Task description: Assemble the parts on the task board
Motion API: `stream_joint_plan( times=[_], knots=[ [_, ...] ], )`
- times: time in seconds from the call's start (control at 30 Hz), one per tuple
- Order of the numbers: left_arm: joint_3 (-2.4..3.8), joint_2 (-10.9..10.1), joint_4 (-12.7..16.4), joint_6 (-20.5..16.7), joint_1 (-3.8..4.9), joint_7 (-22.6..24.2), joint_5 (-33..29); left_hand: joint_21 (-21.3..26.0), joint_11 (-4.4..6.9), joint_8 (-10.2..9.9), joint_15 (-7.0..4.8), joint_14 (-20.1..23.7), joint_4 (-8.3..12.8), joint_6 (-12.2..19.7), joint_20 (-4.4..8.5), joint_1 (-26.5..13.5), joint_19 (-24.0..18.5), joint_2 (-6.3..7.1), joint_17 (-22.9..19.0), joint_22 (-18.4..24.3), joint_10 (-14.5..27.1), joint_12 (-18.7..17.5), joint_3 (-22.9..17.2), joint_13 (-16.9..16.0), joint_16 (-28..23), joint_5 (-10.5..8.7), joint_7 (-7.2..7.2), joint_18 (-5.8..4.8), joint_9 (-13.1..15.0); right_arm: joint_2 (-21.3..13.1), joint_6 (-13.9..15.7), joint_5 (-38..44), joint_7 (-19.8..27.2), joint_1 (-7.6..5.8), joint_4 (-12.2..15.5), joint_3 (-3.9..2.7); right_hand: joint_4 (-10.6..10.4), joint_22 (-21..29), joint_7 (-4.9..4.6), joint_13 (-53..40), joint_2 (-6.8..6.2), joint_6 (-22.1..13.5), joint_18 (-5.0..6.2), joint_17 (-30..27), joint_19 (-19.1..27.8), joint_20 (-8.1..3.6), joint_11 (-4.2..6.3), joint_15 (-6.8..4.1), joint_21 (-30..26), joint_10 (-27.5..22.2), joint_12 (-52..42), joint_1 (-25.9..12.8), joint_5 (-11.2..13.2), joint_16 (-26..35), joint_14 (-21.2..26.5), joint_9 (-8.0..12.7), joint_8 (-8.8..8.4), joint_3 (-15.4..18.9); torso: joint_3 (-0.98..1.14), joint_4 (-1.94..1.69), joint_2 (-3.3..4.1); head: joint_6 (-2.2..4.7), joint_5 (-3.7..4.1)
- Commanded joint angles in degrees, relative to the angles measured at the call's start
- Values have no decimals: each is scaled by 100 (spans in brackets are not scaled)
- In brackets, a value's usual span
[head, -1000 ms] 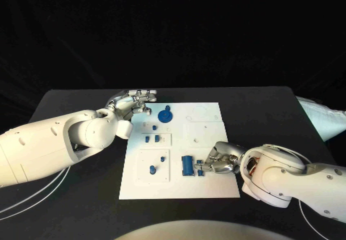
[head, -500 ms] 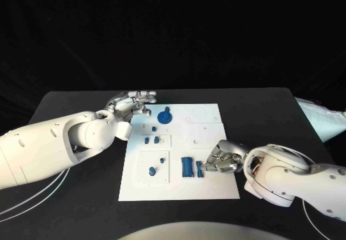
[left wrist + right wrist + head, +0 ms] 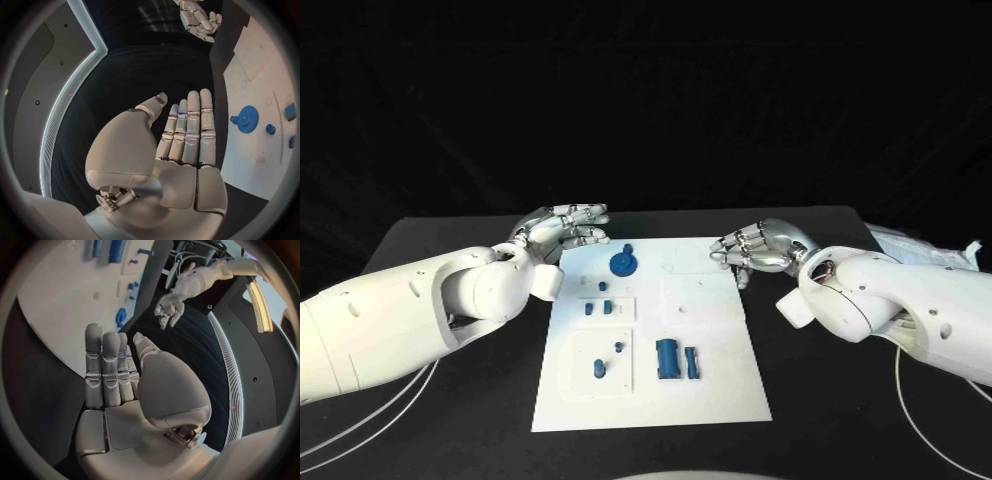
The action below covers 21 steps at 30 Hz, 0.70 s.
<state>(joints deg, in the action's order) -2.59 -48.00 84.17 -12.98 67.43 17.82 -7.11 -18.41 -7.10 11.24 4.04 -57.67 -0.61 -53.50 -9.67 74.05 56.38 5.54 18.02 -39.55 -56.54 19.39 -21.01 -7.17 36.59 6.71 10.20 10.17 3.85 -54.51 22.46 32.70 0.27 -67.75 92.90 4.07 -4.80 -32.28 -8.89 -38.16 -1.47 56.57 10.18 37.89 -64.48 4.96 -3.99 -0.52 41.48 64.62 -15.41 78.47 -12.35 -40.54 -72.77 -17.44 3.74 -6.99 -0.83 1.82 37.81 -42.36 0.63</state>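
The white task board point(image 3: 718, 390) lies in the middle of the black table. A blue gear point(image 3: 626, 262) sits at its far end, with small blue pieces point(image 3: 599, 307) below it. A blue cylinder point(image 3: 669, 358) and a slim blue piece point(image 3: 691, 362) lie side by side near the front. My left hand point(image 3: 564, 228) hovers off the board's far left corner, and my right hand point(image 3: 759, 245) off its far right corner. Both hold nothing. In the wrist views the left hand point(image 3: 181, 145) and the right hand point(image 3: 119, 375) have straight fingers. The gear point(image 3: 247, 118) lies beside the left hand.
Two more small blue pieces point(image 3: 606, 360) stand in the board's near left panel. A pale cloth-like thing point(image 3: 935, 255) lies at the table's right edge. White cables point(image 3: 387, 410) run along the left arm. Black table point(image 3: 444, 440) surrounds the board.
My right hand has left the slim blue piece beside the cylinder and moved up to the board's far right corner. The camera has shifted. The left hand has barely moved.
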Motion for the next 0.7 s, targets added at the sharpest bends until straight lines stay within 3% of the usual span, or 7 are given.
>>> stream_joint_plan(
  times=[0.03, 0.37, 0.53, 0.57, 0.63, 0.67, 0.7],
  knots=[
    [1, 96, -163, -148, -33, 382, -171, 532, -71, -65, 139, 213, -21, 6, -143, 107, -471, -35, -300, 408, -85, -211, 36, 173, -757, -39, 8, -22, -9, 303, -195, -2034, 1359, -41, -587, -24, 32, 604, -94, 782, -16, -98, 48, -632, 317, 139, -134, 178, -869, -170, 620, 161, 125, 1103, 404, 151, -23, -271, -36, 68, -217, 276, 6],
    [0, 445, -681, -678, -152, 765, -394, 1477, -278, -412, 459, 418, -37, -134, -567, 304, -1172, -111, -1038, 1477, -72, -1030, 207, 366, -2351, -34, -42, 54, -15, 1143, -746, -2855, 2048, -10, -2042, -133, 155, 2103, -106, 2800, -138, -175, 47, -2302, 604, 714, -392, 572, -2926, -104, 1128, 100, 365, 3343, 875, 740, 8, -968, -13, 90, -392, 736, -25],
    [1, 518, -770, -784, -186, 847, -323, 1469, -274, -516, 456, 308, -48, -195, -584, 339, -1152, -162, -1162, 1706, -137, -1185, 281, 364, -2597, -29, -2, 46, -12, 1370, -874, -2875, 2177, 59, -2334, -170, 268, 2362, -132, 3238, -165, -134, 47, -2663, 345, 665, -393, 615, -3203, -42, 1149, -3, 352, 3611, 729, 925, -14, -1053, 8, 89, -410, 802, -69],
    [-4, 495, -750, -539, -174, 534, -270, 1841, 22, -686, 188, 1971, 61, 1487, -95, -2017, -2514, -554, -1345, 2364, 1619, -1399, 806, 717, -2899, -223, -305, -295, -385, 1312, -496, -2565, 1763, 32, -2267, -164, 480, 2605, 194, 3383, 147, -1793, -306, -2979, 2199, 321, -161, 52, -3471, -1997, 1541, -2325, 609, 4054, 2718, 1158, -374, -520, -11, 87, -380, 752, -47],
    [0, 493, -732, -574, -182, 543, -257, 1841, 46, -714, 166, 2135, 61, 1659, -59, -2240, -2658, -554, -1375, 2458, 1803, -1434, 886, 717, -2950, -233, -341, -295, -385, 1308, -461, -2574, 1778, 41, -2242, -167, 480, 2650, 210, 3816, 147, -1979, -306, -3038, 2376, 281, -135, 52, -3518, -2196, 1541, -2626, 642, 4054, 2914, 1198, -374, -480, -5, 71, -398, 755, -48],
    [3, 490, -715, -607, -189, 552, -244, 1841, 73, -1124, 148, 2269, 61, 1796, -22, -2434, -2766, -554, -1392, 2514, 1945, -1455, 931, 717, -2977, -252, -365, -295, -385, 1304, -427, -2583, 1794, 50, -2217, -170, 480, 2672, 235, 3816, 147, -2116, -306, -3067, 2529, 251, -113, 52, -3542, -2352, 1541, -2821, 665, 4054, 3077, 1219, -374, -439, 1, 55, -415, 758, -49],
    [8, 488, -692, -652, -199, 563, -227, 1841, 101, -1124, 125, 2411, 61, 1939, 15, -2637, -2882, -554, -1802, 2572, 2094, -1475, 979, 717, -3006, -671, -389, -307, -385, 1298, -383, -2595, 1814, 63, -2184, -174, 480, 2694, 261, 3816, 147, -2259, -310, -3097, 2690, 219, -91, 52, -3565, -2517, 1541, -3025, 688, 4054, 3248, 1241, -374, -387, 8, 33, -437, 761, -50]
  ],
)
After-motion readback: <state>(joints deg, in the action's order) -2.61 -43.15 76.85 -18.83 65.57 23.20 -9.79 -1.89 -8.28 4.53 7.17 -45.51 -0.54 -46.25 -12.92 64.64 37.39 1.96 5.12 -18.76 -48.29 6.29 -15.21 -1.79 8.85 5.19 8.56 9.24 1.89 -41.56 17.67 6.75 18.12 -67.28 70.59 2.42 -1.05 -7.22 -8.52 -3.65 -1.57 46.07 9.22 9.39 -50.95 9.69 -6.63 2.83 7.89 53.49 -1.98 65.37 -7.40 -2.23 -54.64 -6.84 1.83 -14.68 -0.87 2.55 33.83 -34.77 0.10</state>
